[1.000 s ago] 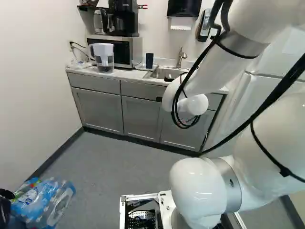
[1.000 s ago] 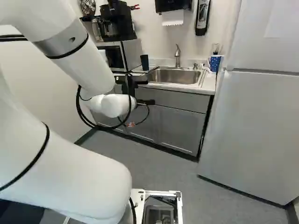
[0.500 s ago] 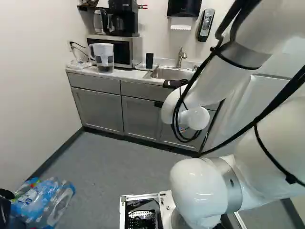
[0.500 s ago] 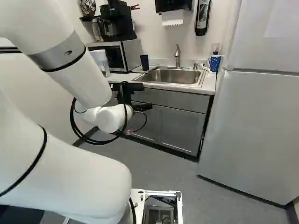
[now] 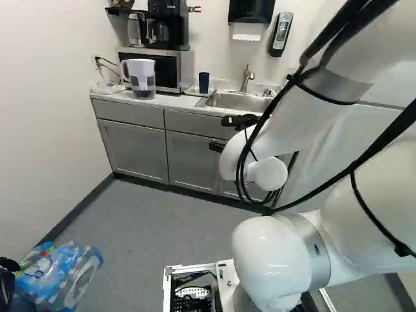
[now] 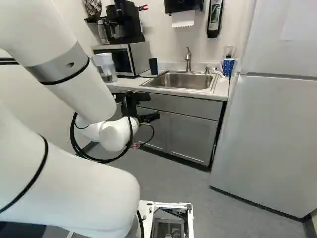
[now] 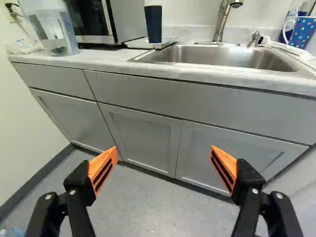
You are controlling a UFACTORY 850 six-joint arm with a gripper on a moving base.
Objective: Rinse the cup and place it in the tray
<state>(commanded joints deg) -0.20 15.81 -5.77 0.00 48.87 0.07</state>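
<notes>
On the tabletop (image 7: 98, 60), beside the sink (image 7: 212, 56), the tray (image 7: 137, 44) lies ahead of and above the pincer (image 7: 164, 148), spread and empty. The dark cup (image 7: 153, 25) stands upright there; retreat looks likely.

Across the upper part of the left base view ran the countertop (image 5: 175, 102), with cabinets (image 5: 133, 149) beneath. The pitcher (image 5: 141, 81) stood on it at upper left, before the left part of the microwave (image 6: 138, 59), which bore the coffee maker (image 6: 124, 22). Between microwave and sink (image 6: 183, 81) the cup (image 6: 153, 66) stood on the tray (image 7: 136, 44). Behind the sink rose the faucet (image 6: 188, 59); above, on the wall, hung the paper towel dispenser (image 6: 183, 5), with the soap dispenser (image 6: 215, 19) right of it. The mug (image 6: 228, 67) stood right of the sink. The refrigerator (image 6: 272, 139) filled the right of the right base view. Bottles (image 5: 58, 276) lay at the left base view's lower left.
</notes>
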